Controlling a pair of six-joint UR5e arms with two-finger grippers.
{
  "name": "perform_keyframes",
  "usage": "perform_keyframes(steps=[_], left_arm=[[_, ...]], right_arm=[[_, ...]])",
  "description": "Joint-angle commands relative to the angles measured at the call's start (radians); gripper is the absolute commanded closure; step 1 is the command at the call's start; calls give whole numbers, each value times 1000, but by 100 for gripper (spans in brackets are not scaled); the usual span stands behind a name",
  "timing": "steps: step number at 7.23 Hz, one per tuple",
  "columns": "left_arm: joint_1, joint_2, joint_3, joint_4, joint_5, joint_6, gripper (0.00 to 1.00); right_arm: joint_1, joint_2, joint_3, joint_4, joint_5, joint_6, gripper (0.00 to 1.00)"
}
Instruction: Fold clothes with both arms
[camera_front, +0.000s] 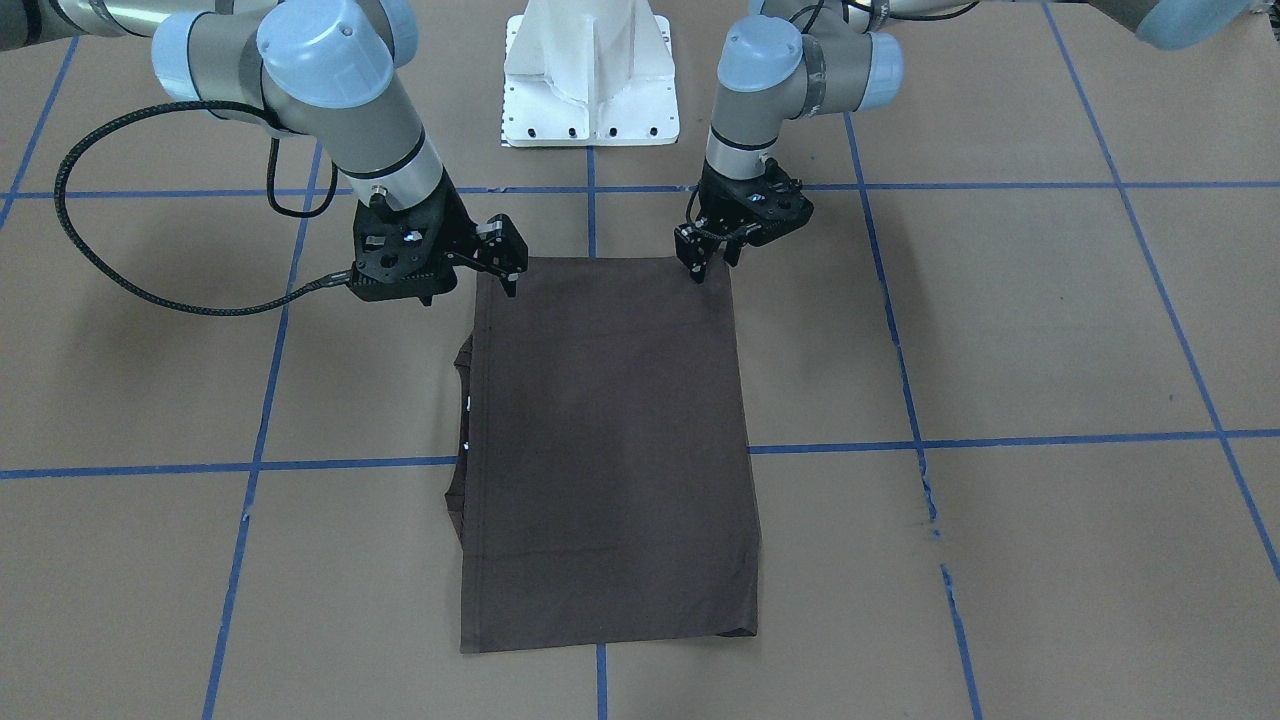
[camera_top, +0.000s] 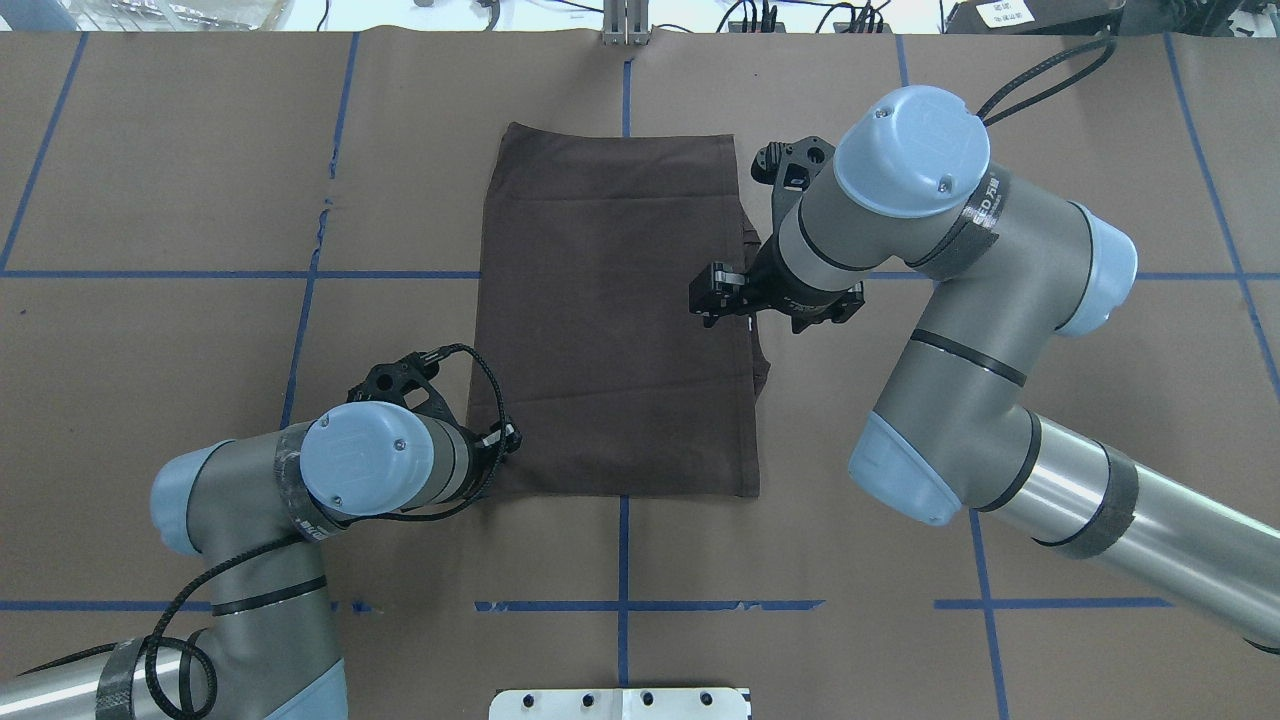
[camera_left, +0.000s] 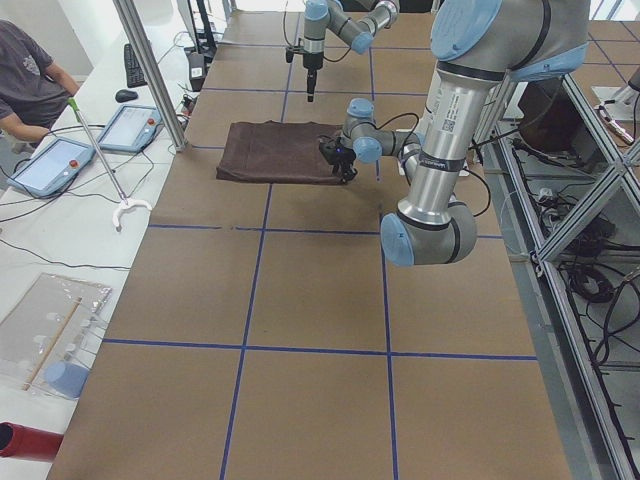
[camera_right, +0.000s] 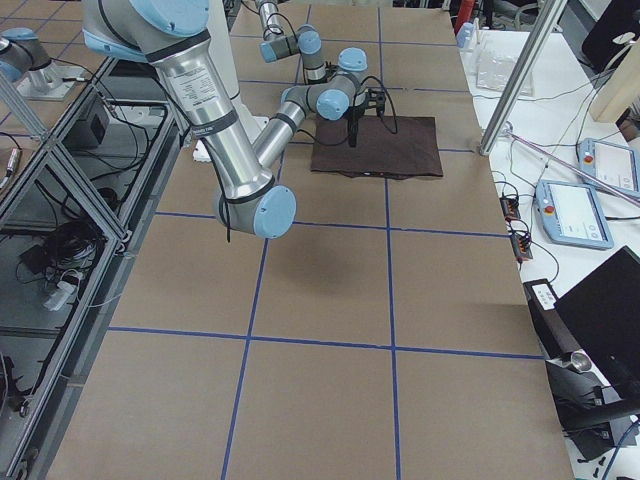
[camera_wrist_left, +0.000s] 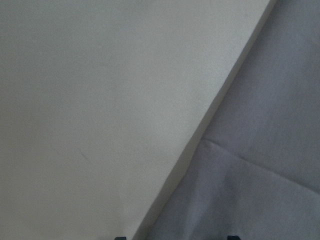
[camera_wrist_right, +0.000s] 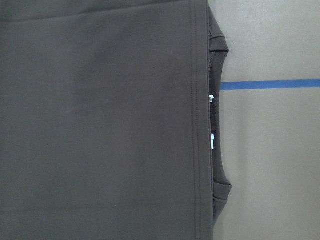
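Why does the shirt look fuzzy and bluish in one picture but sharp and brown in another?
Left wrist view: the camera seems close, so the T-shirt and table are blurred and washed pale. Right wrist view: farther off and in focus, so the hem stitching shows crisply. Front-facing view: even light, soft shadows on the table.

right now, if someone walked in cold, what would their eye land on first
The dark T-shirt, folded into a neat rectangle in the middle of the table. The left pincer sits low at a shirt corner on the robot's side, jaws apart. The right pincer hangs above the opposite edge, where the collar peeks out from under the fold.
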Motion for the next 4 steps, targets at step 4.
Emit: perform_keyframes(steps=[4], left_arm=[[3, 2, -10, 14, 0, 1, 63]], right_arm=[[-1, 1, -5, -8, 0, 0, 0]])
